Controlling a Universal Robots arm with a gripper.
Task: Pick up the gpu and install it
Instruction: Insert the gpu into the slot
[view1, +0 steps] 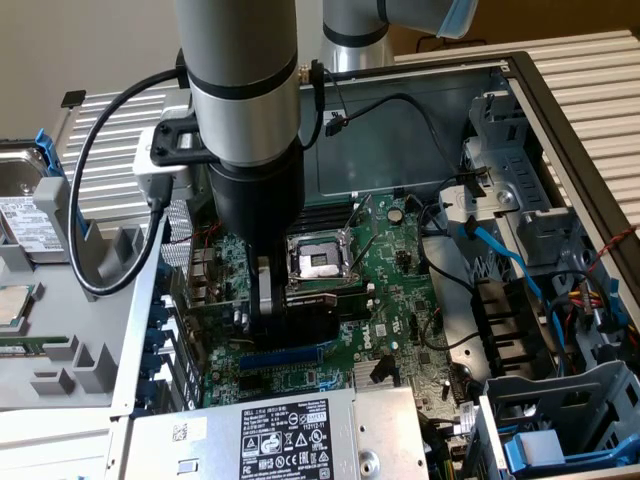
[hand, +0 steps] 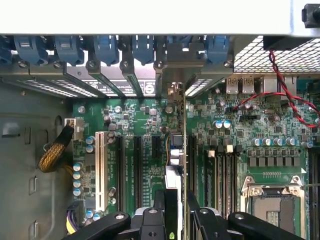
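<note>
Fig. My hand (hand: 176, 202) is clenched on the gpu (hand: 176, 150), which stands edge-on over the motherboard (hand: 240, 125) with its silver bracket (hand: 182, 65) toward the case's rear wall. In my judgement, good practice is to keep the card upright, parallel to the long slots (hand: 137, 170), and press evenly.
</note>
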